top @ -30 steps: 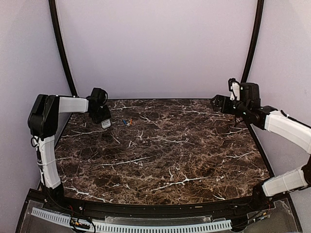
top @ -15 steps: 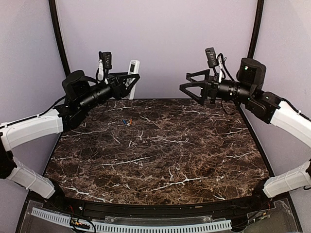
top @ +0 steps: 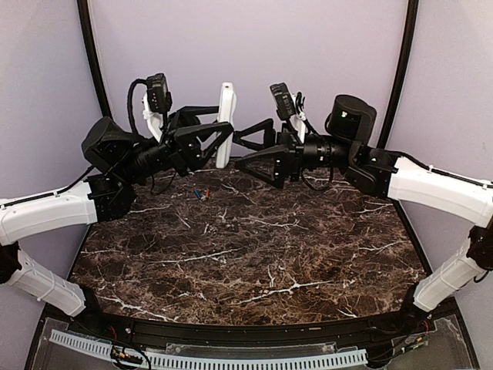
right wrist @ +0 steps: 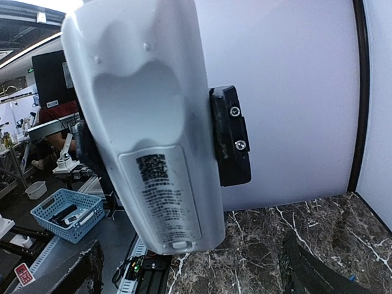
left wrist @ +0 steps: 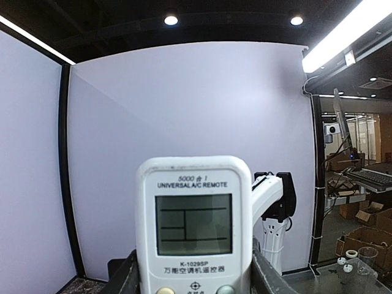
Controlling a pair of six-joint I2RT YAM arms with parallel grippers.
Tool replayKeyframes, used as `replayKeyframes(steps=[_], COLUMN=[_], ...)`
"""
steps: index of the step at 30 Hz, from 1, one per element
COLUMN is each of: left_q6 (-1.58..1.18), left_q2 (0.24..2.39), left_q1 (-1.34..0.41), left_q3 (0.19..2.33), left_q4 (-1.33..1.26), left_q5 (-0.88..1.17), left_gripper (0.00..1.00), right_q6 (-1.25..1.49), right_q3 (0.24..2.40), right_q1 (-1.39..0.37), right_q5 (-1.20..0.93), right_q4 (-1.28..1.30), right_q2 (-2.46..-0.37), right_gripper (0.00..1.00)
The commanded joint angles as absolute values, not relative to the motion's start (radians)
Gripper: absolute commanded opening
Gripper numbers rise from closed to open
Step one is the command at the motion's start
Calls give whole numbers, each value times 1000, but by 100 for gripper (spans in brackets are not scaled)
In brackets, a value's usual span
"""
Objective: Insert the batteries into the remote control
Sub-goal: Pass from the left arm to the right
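Reading "UNIVERSAL A/C REMOTE": remote control (left wrist: 193,226)

Dark marble table (top: 262,247), two small batteries (top: 202,193) close together near its far left corner.

The remote control (top: 228,104) is white with a grey screen (left wrist: 193,224) and black letters (left wrist: 192,184), the table (top: 254,254) is dark brown with thin white wiggly lines, there is a blue battery (top: 197,193) and an orange-red battery (top: 207,191), and the wall (top: 254,62) is pale purple.
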State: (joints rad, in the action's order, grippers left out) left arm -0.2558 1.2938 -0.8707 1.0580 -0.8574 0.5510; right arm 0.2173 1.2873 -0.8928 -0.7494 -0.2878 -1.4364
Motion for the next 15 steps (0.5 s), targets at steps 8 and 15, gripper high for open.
replayKeyframes(steps=[8,15], left_q6=[-278,-286], left_q2=[1341,1338], left_q1=[-910,-913], left_q3=[1071,1064], left_q4=[-955,-970], left_q5=[595,597], left_gripper=[0,0], right_q6=[169,144], right_q3=[1394,1393], right_q1=[-961,-966], right_q5=[-777,-784], right_q4=[-331,-312], right_q2=[-1523,-1532], right_gripper=[79,56])
